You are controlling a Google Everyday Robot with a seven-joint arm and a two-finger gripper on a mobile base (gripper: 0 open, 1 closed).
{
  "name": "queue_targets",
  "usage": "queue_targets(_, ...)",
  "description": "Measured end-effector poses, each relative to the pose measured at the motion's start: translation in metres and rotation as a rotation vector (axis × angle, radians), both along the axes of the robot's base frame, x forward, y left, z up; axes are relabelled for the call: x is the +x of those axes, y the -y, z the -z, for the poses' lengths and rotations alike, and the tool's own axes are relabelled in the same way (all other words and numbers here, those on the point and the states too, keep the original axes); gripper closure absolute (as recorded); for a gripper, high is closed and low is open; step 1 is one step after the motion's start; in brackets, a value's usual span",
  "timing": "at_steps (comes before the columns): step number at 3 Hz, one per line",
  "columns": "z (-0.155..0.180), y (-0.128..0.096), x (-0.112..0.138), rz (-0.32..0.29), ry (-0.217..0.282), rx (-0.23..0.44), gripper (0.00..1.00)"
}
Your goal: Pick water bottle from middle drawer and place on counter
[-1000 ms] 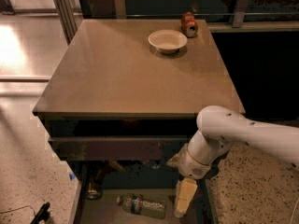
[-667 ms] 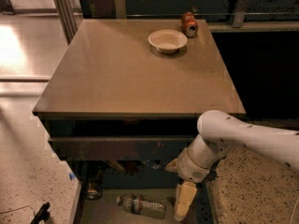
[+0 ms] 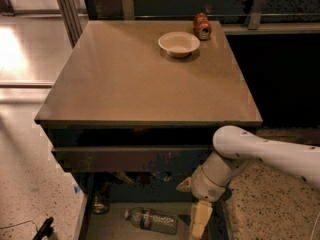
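Gripper [image 3: 199, 221]: down in the middle drawer [image 3: 107, 230], just right of the water bottle [image 3: 151, 220], holding nothing. Open.
Bottle: lying on its side on the floor.
Approach: slide left and grip across the ribbed body.
Obstacles: dark can [image 3: 100, 202] at left, drawer front [image 3: 125, 158] overhead.
Counter [image 3: 140, 79]: bowl [image 3: 179, 43] and soda can [image 3: 202, 25] at the back.

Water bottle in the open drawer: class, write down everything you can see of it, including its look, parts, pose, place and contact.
The water bottle is small and looks like clear ribbed plastic, with a pale cap at its left end and a dark label band round its body. It lies on its side on the pale floor of the middle drawer, below the counter. The gripper hangs just right of its base; whether they touch cannot be told.
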State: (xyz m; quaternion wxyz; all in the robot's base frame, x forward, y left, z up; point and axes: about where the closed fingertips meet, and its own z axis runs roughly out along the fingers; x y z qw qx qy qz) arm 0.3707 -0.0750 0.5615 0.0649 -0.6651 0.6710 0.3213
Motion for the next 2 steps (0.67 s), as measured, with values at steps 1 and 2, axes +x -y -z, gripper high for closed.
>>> queue_targets(1, 0.0137, 0.0241, -0.0251, 0.051, -0.022, 0.008, 0.00)
queue_targets(2, 0.0137, 0.0240, -0.0251, 0.051, -0.022, 0.008, 0.00)
